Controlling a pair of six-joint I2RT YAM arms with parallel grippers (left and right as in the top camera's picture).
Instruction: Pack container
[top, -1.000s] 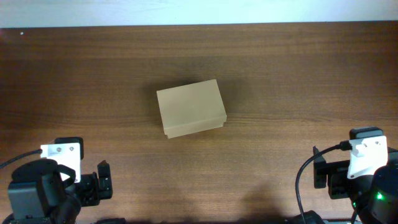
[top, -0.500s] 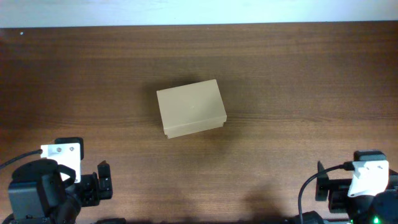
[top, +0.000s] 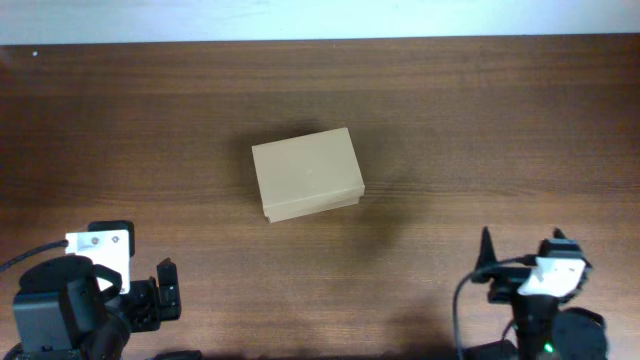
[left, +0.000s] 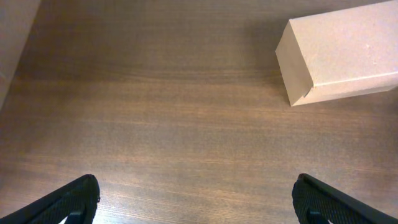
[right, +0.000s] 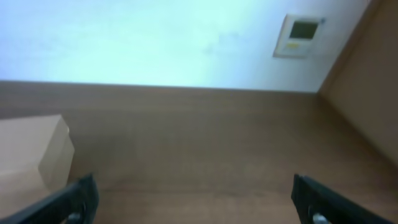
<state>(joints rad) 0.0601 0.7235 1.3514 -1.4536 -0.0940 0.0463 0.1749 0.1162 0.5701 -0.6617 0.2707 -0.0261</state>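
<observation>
The container (top: 306, 174) is a tan cardboard box with its lid down, lying near the middle of the dark wooden table (top: 450, 120). It shows at the upper right of the left wrist view (left: 348, 53) and at the left edge of the right wrist view (right: 31, 155). My left gripper (left: 199, 202) is open, its fingers wide apart over bare wood, well short of the box. My right gripper (right: 196, 199) is open too, with nothing between its fingers. The left arm (top: 80, 300) sits at the front left and the right arm (top: 540, 290) at the front right.
A pale wall runs along the table's far edge, with a small white panel (right: 300, 35) on it. A wooden side panel (right: 373, 93) rises at the right of the right wrist view. A tan surface (left: 12, 31) shows at the left wrist view's upper left.
The right arm has moved lower and shifted left, turning as it went. The left arm and the box have not moved.
</observation>
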